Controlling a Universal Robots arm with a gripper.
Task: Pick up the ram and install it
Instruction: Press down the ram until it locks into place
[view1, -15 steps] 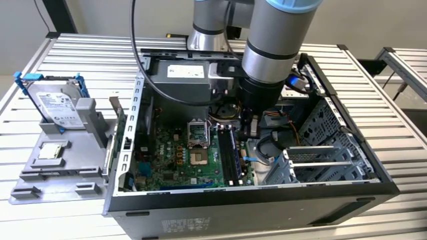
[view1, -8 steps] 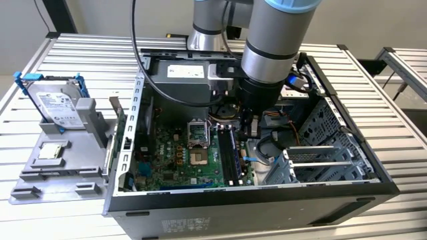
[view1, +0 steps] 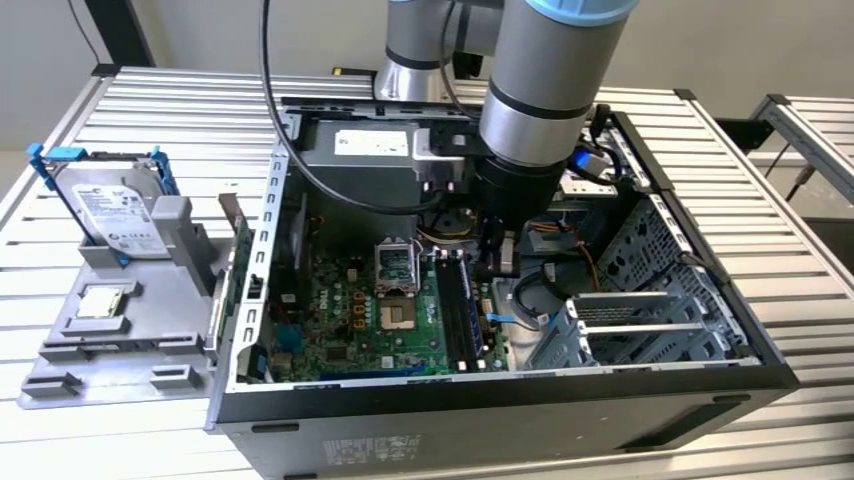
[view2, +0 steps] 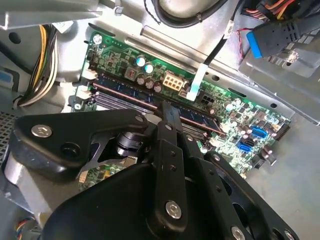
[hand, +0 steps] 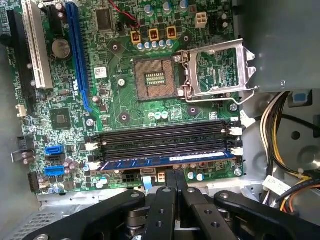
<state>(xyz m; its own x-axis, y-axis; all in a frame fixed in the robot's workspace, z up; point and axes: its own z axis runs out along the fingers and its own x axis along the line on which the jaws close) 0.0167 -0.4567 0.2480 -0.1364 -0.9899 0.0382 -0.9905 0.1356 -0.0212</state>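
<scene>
Reaching into the open case: the arm (view1: 541, 90) comes down from the top centre of the exterior view into the computer case (view1: 441, 430), which lies on its side on a slatted metal table (view1: 747, 130).
Gripper: the gripper (hand: 175, 176) sits at the bottom centre of the first wrist view, its 2 black fingers pressed together with no gap between them and nothing held; its tip is just beside the ram's long edge. In the second wrist view the gripper (view2: 167, 111) points at the memory slots.
Ram: the ram (hand: 170, 160), a blue stick, lies seated in the slot nearest the gripper, in the lower middle of the first wrist view, with white latches at both ends.
Other slots: 3 black memory slots (hand: 162, 137) lie just beside it, towards the processor socket.
Processor socket: the socket (hand: 156, 77) stands open in the upper centre, its metal cover (hand: 220, 70) swung aside.
Hard drive: a silver hard drive (view1: 114, 205) with blue brackets stands in a grey holder (view1: 120, 350) at the left of the exterior view, right beside the case.
</scene>
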